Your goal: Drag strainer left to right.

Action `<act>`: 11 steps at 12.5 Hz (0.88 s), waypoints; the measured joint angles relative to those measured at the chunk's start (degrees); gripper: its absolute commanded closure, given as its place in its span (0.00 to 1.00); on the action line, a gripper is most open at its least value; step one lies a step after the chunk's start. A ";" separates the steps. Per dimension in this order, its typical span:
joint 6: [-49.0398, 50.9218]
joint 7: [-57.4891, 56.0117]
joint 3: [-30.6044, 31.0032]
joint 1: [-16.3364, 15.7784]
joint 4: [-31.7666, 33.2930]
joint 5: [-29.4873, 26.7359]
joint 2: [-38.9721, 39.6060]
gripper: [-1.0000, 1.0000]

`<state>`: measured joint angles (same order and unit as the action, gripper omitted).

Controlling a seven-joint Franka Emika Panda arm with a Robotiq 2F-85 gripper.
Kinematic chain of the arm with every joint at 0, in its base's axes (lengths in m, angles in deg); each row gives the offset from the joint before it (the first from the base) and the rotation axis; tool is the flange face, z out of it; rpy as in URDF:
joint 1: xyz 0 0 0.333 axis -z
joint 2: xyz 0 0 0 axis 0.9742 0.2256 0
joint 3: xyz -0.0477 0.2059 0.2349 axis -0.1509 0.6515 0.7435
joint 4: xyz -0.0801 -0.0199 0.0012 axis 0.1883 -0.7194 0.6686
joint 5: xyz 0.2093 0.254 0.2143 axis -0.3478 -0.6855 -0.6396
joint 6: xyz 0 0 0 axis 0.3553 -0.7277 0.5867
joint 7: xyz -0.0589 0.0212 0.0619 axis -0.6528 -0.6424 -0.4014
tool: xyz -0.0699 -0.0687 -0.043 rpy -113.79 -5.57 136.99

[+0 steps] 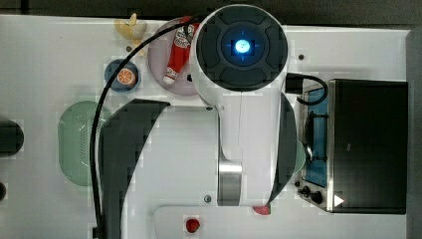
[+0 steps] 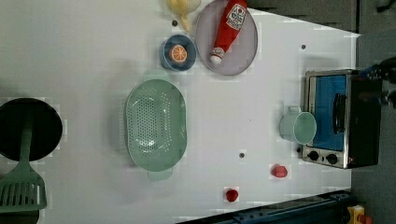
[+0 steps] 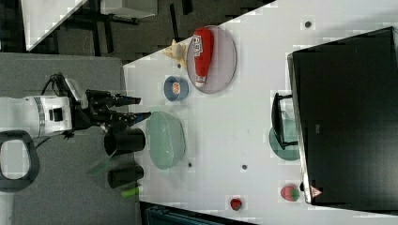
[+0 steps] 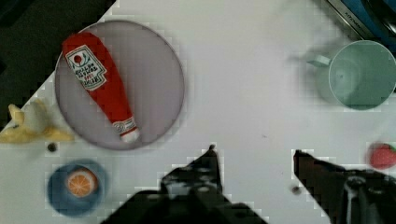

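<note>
Right now the gripper (image 4: 254, 161) hangs spread apart and empty, high above bare table (image 4: 243, 84), touching nothing. In the right view its fingers (image 3: 133, 100) point toward the strainer (image 3: 165, 139), which lies well apart from them, beyond the fingertips and slightly toward the right view's bottom. The strainer sits on the table (image 2: 74, 60), its long axis running up and down in the left view, near the left view's left of centre, with the mug (image 2: 299, 127) far across by the oven (image 2: 341, 119). Reaching a rim likely comes first.
</note>
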<state>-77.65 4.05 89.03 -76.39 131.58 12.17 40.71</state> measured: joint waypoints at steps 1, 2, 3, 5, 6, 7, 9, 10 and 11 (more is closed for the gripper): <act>5.90 0.44 -0.33 -0.03 3.08 0.37 -3.42 0.21; 9.89 0.44 -0.83 -0.08 6.88 0.40 -8.49 0.10; 11.23 0.44 -1.17 0.10 9.18 0.53 -13.61 0.00; 10.71 0.44 -1.21 0.29 8.45 1.88 -20.83 0.00; 9.42 0.89 -0.36 0.60 6.32 2.31 -22.33 0.00; 8.70 2.32 1.22 0.74 4.92 2.66 -22.97 0.00; 6.34 6.75 5.96 -0.15 3.69 1.43 -20.98 0.00; 6.27 9.24 9.46 -0.45 3.41 0.56 -18.61 0.00; 6.18 12.29 13.71 -0.71 3.47 0.40 -15.46 0.00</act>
<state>-71.47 16.34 102.73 -77.11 135.05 12.57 25.25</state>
